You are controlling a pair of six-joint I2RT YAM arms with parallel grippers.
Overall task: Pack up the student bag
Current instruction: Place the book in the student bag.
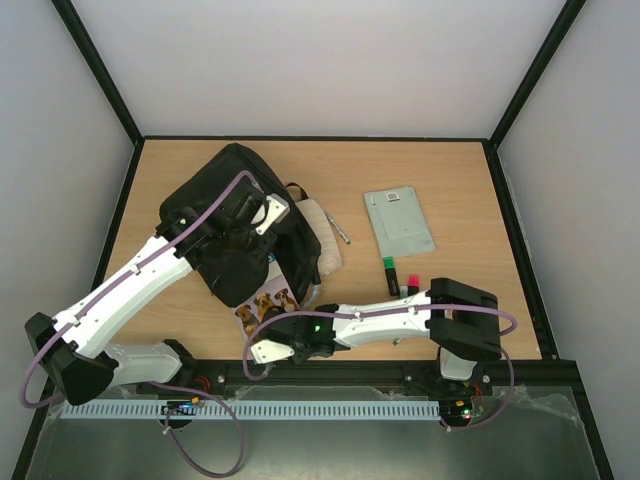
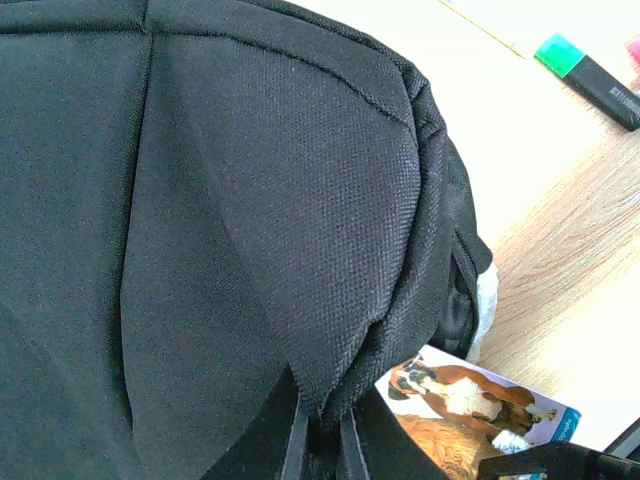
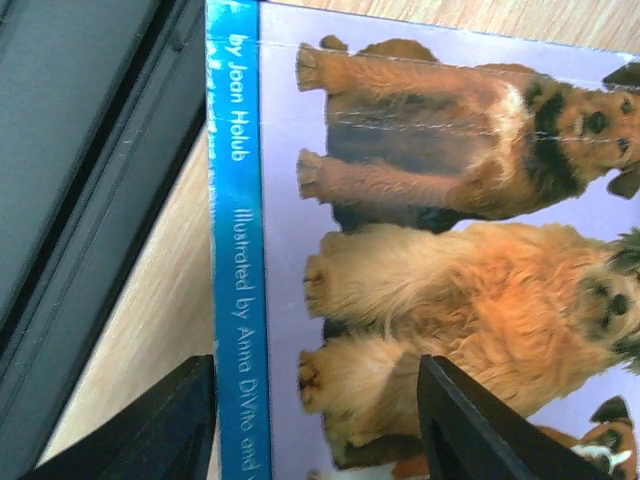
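Note:
The student bag [image 1: 225, 190] is a big black fabric bag lying at the table's left middle, and its cloth fills the left wrist view [image 2: 250, 200]. My left gripper [image 1: 240, 240] [image 2: 320, 445] sits on the bag's near side, shut on a pinched fold of the fabric. A dog picture book [image 1: 265, 303] [image 3: 430, 230] lies flat at the bag's near edge, partly tucked under it. My right gripper [image 1: 268, 338] [image 3: 320, 430] hovers open just above the book. One finger stands beside the blue spine edge and the other over the cover, with nothing held.
A grey flat notebook [image 1: 400, 222] lies right of centre, with a pen [image 1: 340, 228] between it and the bag. A green marker [image 1: 389, 272] [image 2: 590, 78] and a pink one [image 1: 412, 285] lie near the right arm. A pale cloth item [image 1: 326, 240] rests against the bag. The black front rail [image 3: 90, 200] runs near the book.

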